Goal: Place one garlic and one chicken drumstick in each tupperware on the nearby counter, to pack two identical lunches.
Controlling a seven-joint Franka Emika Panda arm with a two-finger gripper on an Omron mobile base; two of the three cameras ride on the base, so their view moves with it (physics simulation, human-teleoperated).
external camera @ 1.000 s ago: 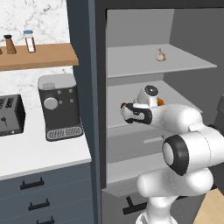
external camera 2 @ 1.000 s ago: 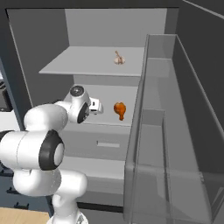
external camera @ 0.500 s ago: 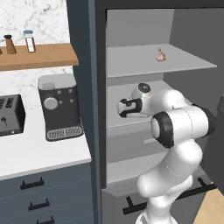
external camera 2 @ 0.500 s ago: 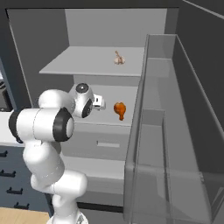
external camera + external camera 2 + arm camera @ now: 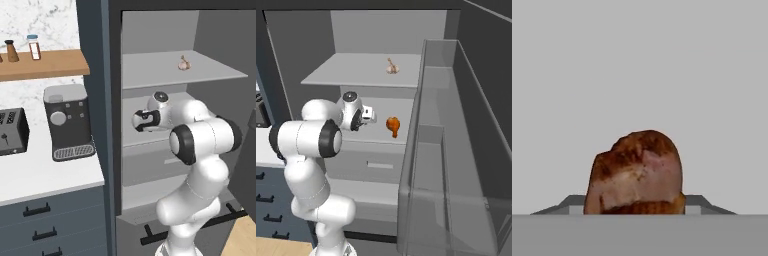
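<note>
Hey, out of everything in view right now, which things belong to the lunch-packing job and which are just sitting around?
For the job:
- chicken drumstick, on the middle fridge shelf
- garlic, on the upper shelf
- gripper, beside the drumstick

Just sitting around:
- coffee machine
- toaster
- two small shakers on the wooden shelf

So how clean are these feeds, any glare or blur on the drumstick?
Hand view: chicken drumstick close and slightly soft, evenly lit, no glare. Right base view: drumstick small but crisp, clear door panel without reflections. Left base view: flat light, garlic casts faint shadow.
</note>
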